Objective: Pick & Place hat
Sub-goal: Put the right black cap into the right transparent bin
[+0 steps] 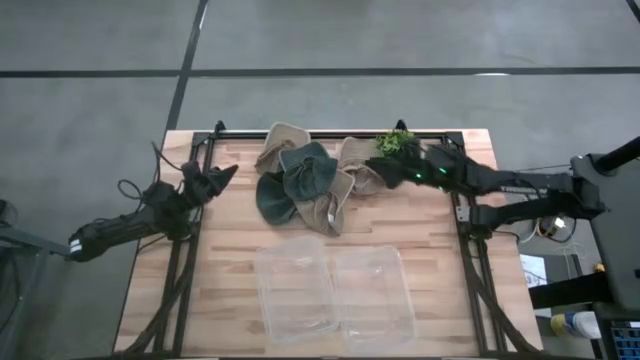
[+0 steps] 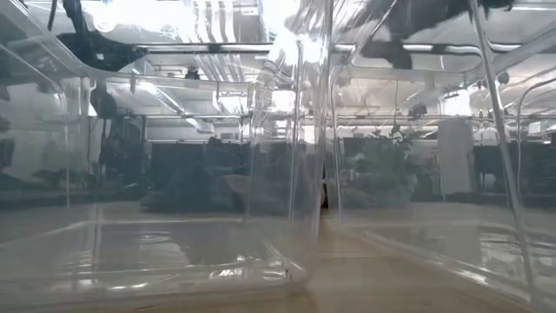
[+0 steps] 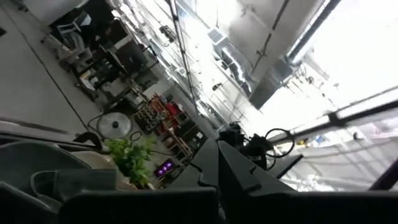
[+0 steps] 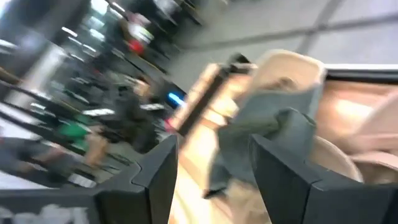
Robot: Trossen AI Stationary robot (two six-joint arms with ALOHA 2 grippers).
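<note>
Hats (image 1: 305, 185) heaped upper centre of tabletop (image 1: 230, 270), tangled. Right hand (image 1: 385, 172) spread beside rightmost hat, nothing pinched. Risk: grab drags neighbours, misses bins (image 1: 335, 290). Left hand (image 1: 222, 176) pressed together, idle at left.

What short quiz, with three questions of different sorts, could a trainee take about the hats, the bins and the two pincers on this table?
1. True or false: the hats already lie inside the clear bins.
2. Which pincer reaches toward the hat pile? A. left pincer B. right pincer
3. Fill in: beside the right pincer, at the far edge of the table, stands a small green ____.

Key: 1. False, the hats lie on the table behind the bins. 2. B, with fingers apart; the left pincer waits at the left edge. 3. plant.
</note>
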